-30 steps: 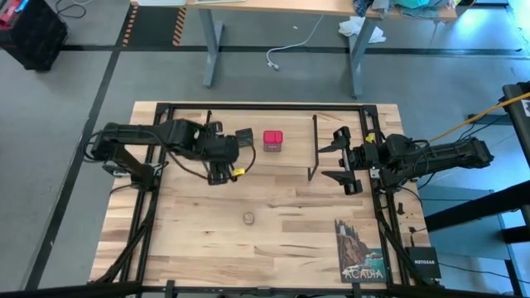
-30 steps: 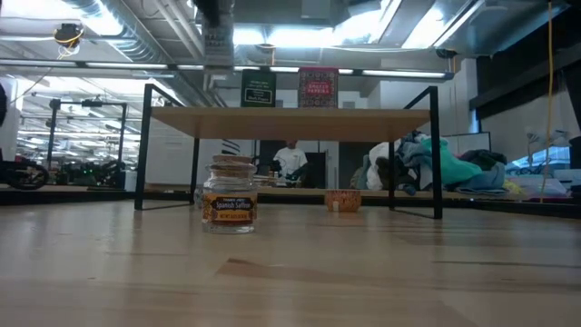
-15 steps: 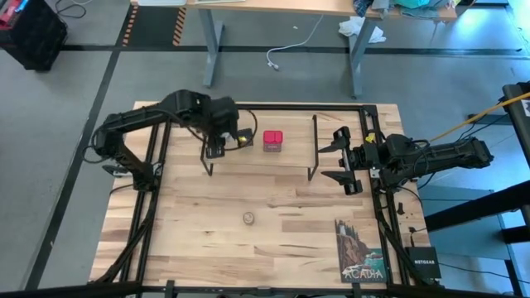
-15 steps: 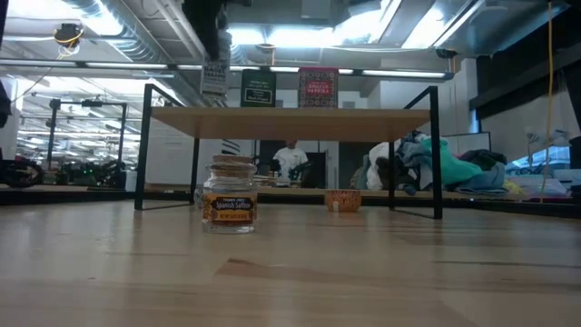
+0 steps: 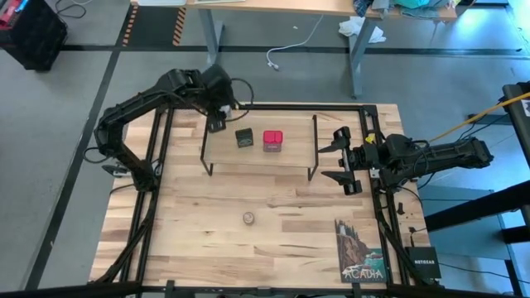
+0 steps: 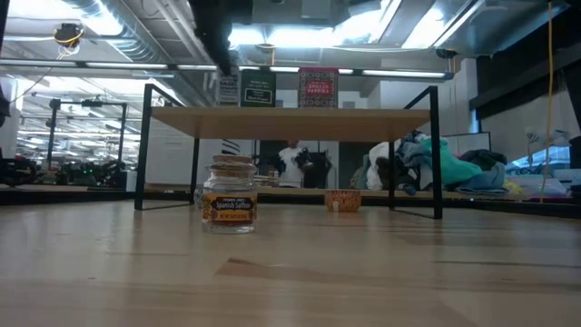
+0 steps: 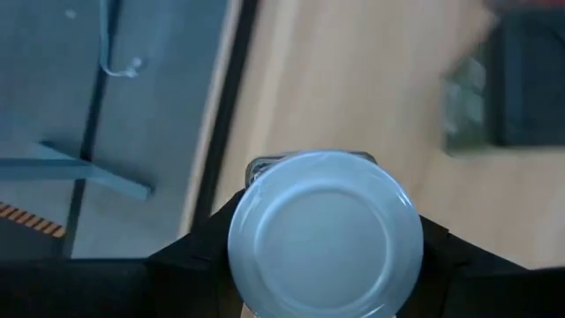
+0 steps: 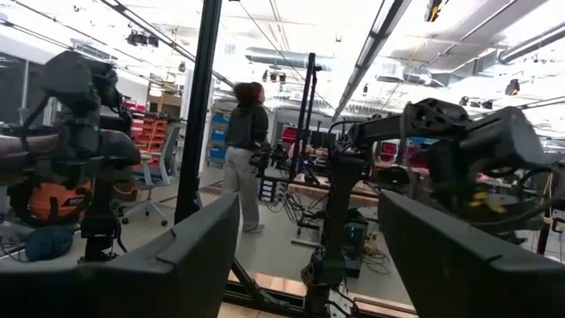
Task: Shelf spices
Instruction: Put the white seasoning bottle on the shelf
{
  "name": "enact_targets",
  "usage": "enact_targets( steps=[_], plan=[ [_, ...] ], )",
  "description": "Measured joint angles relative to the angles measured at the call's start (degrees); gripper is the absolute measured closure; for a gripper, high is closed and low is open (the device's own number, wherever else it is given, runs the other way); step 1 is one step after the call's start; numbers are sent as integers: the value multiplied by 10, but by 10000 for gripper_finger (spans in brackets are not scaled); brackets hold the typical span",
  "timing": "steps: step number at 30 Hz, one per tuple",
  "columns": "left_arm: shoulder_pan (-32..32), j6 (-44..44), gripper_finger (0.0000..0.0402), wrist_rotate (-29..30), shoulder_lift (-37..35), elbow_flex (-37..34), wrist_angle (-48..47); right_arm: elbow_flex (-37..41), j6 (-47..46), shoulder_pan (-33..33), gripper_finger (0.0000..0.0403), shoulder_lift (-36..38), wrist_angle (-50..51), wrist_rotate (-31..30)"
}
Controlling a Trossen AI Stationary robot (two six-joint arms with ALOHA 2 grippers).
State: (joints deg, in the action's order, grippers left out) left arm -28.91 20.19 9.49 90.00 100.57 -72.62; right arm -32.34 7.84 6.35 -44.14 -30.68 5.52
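The shelf [image 5: 261, 159] is a light-wood plank [image 6: 290, 122] on black wire legs at the table's far middle. On it stand the dark tin [image 5: 243, 137] [image 6: 259, 89] and the red tin [image 5: 273, 141] [image 6: 318, 88]. My left gripper [image 5: 217, 121] hangs over the shelf's far left corner, shut on the white-capped clear jar [image 7: 322, 234] [image 6: 227, 89]. The tiny tan-grey jar [image 5: 248, 218] [image 6: 229, 195] stands on the tabletop, nearer than the shelf. My right gripper [image 5: 337, 161] waits open, just right of the shelf. My left gripper pinches the white-capped jar between its two fingers [image 7: 190, 261], one on each side just under the cap [image 7: 322, 231]. The fingers come from above, pointing down. The jar hangs upright below them [image 6: 227, 89]. Whether its base touches the plank I cannot tell.
A picture card [image 5: 358, 251] lies at the table's near right corner, with a small black box [image 5: 420, 263] beside it. Black frame rails [image 5: 161, 165] run along the table's sides. The plank between the red tin and the shelf's right legs [image 5: 313, 149] is bare. People stand in the room beyond.
My left gripper, holding the white-capped jar, has travelled from the tabletop side of the shelf's left end toward the far edge, and now hangs over the shelf's far left corner. The dark tin, half covered before, shows in full. My right arm has kept still.
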Motion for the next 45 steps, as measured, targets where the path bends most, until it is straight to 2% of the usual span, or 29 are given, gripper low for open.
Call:
enact_targets(
  steps=[8,15,22,30,40,45],
  plan=[
    [-26,16,213,-71,6,0,149,0,7,0,125,0,0,0],
    [-8,32,213,-108,41,0,215,0,15,0,125,0,0,-5],
    [29,56,213,-113,64,0,284,0,15,0,125,0,4,-6],
    [63,50,213,-130,64,0,286,0,15,0,125,0,8,-6],
    [151,83,213,-135,60,0,391,0,15,0,125,0,8,-6],
    [182,86,213,-139,60,0,397,0,15,0,125,0,8,-6]
  ],
)
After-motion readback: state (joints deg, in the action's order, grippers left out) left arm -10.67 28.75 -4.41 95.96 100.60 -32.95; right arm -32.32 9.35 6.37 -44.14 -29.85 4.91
